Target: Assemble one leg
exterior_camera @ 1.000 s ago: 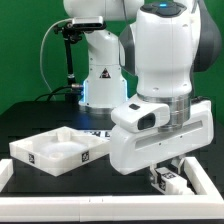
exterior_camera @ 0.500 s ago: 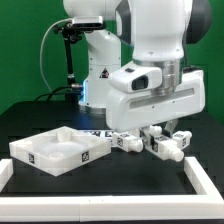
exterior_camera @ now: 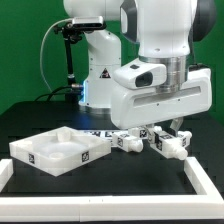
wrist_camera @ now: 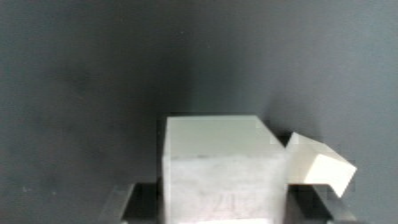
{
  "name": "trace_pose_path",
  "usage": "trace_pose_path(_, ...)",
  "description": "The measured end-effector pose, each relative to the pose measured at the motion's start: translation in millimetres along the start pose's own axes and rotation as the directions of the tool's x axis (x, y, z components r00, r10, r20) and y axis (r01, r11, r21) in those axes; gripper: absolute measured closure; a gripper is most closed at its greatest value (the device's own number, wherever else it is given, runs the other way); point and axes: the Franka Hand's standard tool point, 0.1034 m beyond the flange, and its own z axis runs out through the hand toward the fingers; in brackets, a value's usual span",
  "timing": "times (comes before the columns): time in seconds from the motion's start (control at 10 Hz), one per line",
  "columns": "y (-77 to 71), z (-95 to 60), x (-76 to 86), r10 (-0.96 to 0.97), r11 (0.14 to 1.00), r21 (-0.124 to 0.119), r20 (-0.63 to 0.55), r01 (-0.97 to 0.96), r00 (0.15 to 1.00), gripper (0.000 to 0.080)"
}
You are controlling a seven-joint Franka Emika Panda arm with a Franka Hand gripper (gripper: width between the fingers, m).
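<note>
Since a second ago the arm [exterior_camera: 160, 60] has risen from the front edge of the table [exterior_camera: 70, 195] and swung back. Over the last half second it has drifted only a little further up and toward the exterior view's right, taking the leg [exterior_camera: 170, 146] with it.

That leg now hangs clear of the table, under the big white wrist housing. It is tilted, and its black-and-white tag stickers face the camera.

The gripper [exterior_camera: 166, 136] is closed on it. In the wrist view the leg [wrist_camera: 217, 165] fills the space between the dark fingers [wrist_camera: 143, 202], with a finger tight against its side. How much of its length lies inside the grip cannot be told from either picture.

A second leg [exterior_camera: 127, 141] lies on the table to the exterior view's left of the held one. It is near it but apart from it, and just beside the right corner of the panel [exterior_camera: 60, 150].

The panel is a large white square tray with a raised rim. It rests flat on the dark table on the exterior view's left, well apart from the gripper, with tag stickers on its front rim.

The wrist view shows another white piece [wrist_camera: 322, 160] right beside the held leg, partly hidden behind it. Whether the two touch is unclear, and so is what the piece is.

A white rail [exterior_camera: 207, 183] runs along the table's front corner on the exterior view's right, below the gripper.
</note>
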Motion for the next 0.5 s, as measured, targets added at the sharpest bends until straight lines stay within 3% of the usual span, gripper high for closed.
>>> trace_pose_path(0.2,-12.9,-4.7,-25.8,0.026,1.000,-0.005,0.009,-0.026,1.000,0.0515)
trace_pose_path(0.4,-7.0,-16.9,-82.3,0.005,1.000,-0.016,0.021,-0.005,1.000,0.0515)
trace_pose_path(0.5,-1.7,-16.4,-103.0,0.008,1.000,-0.021,0.012,-0.008,1.000,0.0515)
